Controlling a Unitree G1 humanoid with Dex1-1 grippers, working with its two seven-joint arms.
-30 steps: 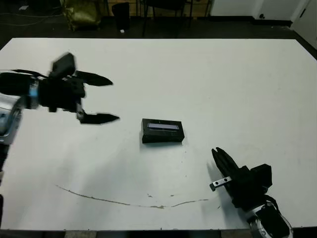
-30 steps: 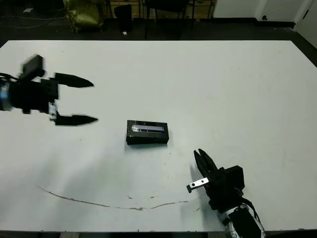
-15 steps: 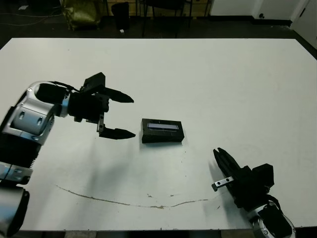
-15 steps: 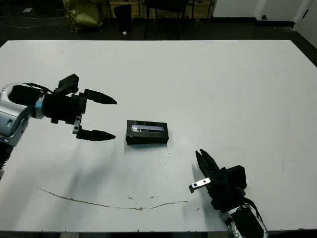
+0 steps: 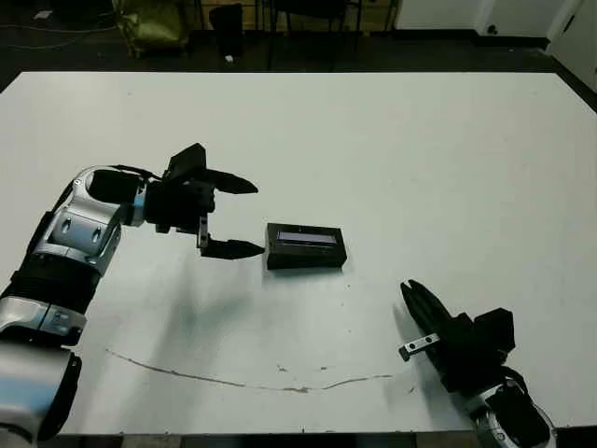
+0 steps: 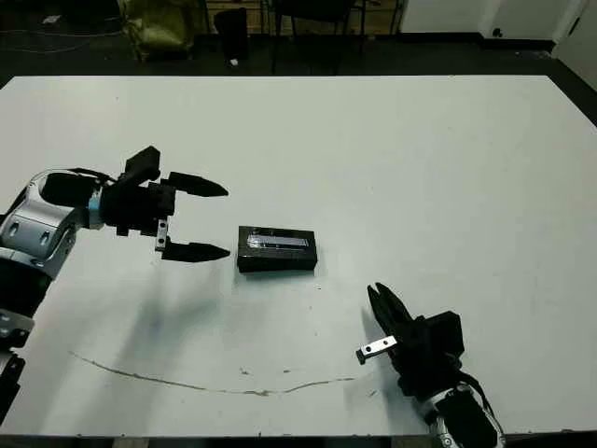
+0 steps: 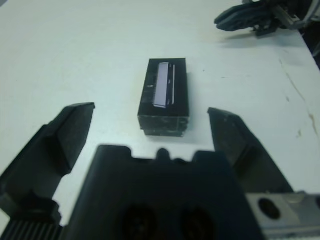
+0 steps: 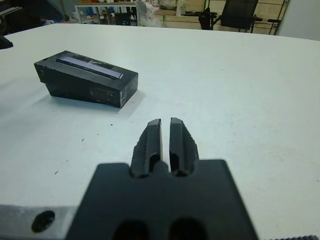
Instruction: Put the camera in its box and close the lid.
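The lid (image 5: 306, 245) (black cover with a pale strip on top) sits mid-table, apparently already down over the box; it looks rigid, light and smooth-sided, so I'd judge the long side walls the best place to pinch or press, not the glossy strip. The left gripper (image 5: 241, 216) is spread wide with its lower fingertip just beside the lid's near end, while the right gripper (image 8: 165, 141) rests near the table's front edge, well apart, fingers pressed together. Compared with a second ago, the left arm has swung in from the far left side toward the lid; lid and right gripper have not moved.
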